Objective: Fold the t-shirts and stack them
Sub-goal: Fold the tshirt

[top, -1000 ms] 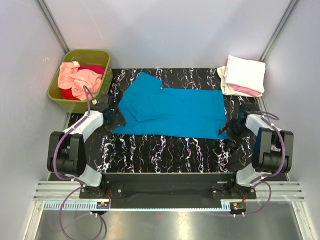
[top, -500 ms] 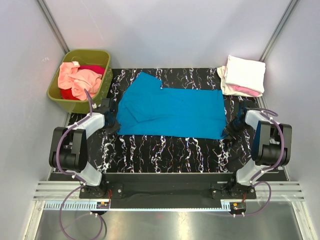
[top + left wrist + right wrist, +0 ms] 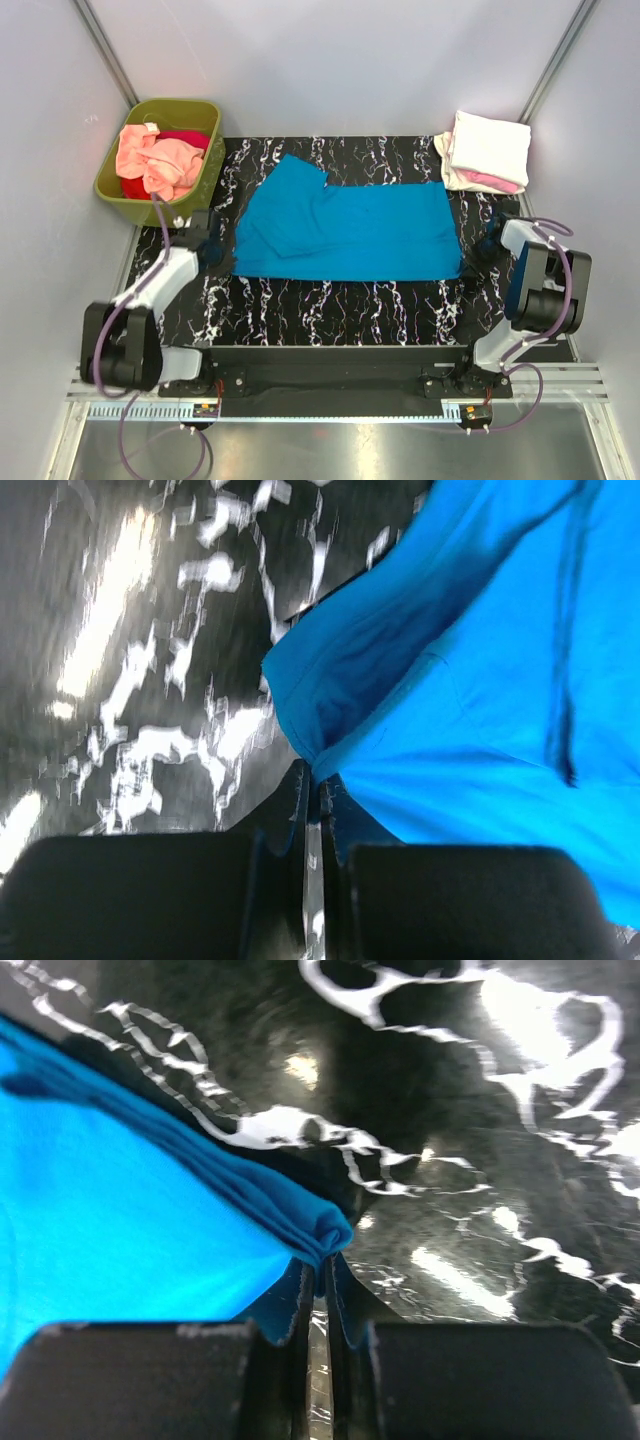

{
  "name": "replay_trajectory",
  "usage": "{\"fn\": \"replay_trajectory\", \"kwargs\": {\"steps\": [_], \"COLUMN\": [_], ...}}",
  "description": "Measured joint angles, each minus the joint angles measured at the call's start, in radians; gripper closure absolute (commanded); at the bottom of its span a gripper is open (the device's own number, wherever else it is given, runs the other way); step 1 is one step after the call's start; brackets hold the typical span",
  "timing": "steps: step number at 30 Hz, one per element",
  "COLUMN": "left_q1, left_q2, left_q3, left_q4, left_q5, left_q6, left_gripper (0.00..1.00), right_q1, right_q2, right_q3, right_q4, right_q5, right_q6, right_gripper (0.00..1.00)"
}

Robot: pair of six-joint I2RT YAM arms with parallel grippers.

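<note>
So, the left tool is clamped on the bright blue cloth t-shirt at one near corner, the right tool on the other. Shirt's spread across the black white-veined worktop.

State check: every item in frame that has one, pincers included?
blue t-shirt: spread on the table, left end doubled over, both near corners pinched
left pincer: shut on the blue t-shirt's near-left corner
right pincer: shut on its near-right corner, cloth bunched
folded shirts: stacked at the far right, white on top, pink below
green tub: upright, loaded
crumpled shirts: unfolded in the tub, peach over red
</note>
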Motion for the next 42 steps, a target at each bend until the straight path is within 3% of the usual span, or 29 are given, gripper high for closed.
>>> {"fn": "replay_trajectory", "kwargs": {"steps": [6,8,9,10,12,14,16,21,23,26,31,39,42], "left_q1": [-0.028,-0.055,-0.071,-0.086,-0.122,-0.166,-0.196,-0.211,-0.211,-0.211,-0.211,-0.208,-0.192], "left_q2": [-0.179,-0.217,-0.239,-0.260,-0.316,-0.382,-0.443,-0.519,-0.509,-0.475,-0.381,-0.245,-0.226], "left_q3": [-0.117,-0.152,-0.170,-0.186,-0.218,-0.231,-0.227,-0.148,-0.110,-0.093,-0.109,-0.185,-0.228], "left_q4": [-0.064,-0.087,-0.096,-0.105,-0.138,-0.183,-0.216,-0.293,-0.286,-0.253,-0.163,-0.023,0.005], "left_q5": [0.037,0.045,0.050,0.055,0.065,0.071,0.072,0.031,0.009,-0.011,-0.021,-0.024,-0.023], "left_q6": [-0.048,-0.074,-0.092,-0.105,-0.137,-0.174,-0.196,-0.185,-0.163,-0.138,-0.116,-0.115,-0.118], "left_gripper": [0.96,0.80,0.75,0.70,0.57,0.49,0.46,0.51,0.59,0.67,0.75,0.81,0.82], "right_q1": [-0.019,-0.021,-0.022,-0.023,-0.026,-0.029,-0.031,0.045,0.154,0.425,0.803,1.022,1.076], "right_q2": [-0.018,-0.034,-0.045,-0.054,-0.075,-0.095,-0.119,-0.182,-0.206,-0.183,0.020,0.530,0.673], "right_q3": [-0.002,-0.011,-0.019,-0.025,-0.033,-0.033,-0.030,0.030,0.086,0.255,0.608,1.179,1.292], "right_q4": [-0.022,-0.023,-0.024,-0.025,-0.035,-0.041,-0.053,-0.085,-0.090,-0.115,-0.116,-0.291,-0.345], "right_q5": [0.019,0.019,0.019,0.020,0.029,0.043,0.045,0.063,0.070,0.106,0.049,-0.102,-0.143], "right_q6": [0.000,0.000,-0.002,-0.004,-0.005,-0.017,-0.026,-0.033,-0.034,-0.033,-0.063,-0.103,-0.101], "right_gripper": [1.00,0.93,0.87,0.62,0.33,0.17,0.14,0.14,0.16,0.29,0.51,0.64,0.67]}}
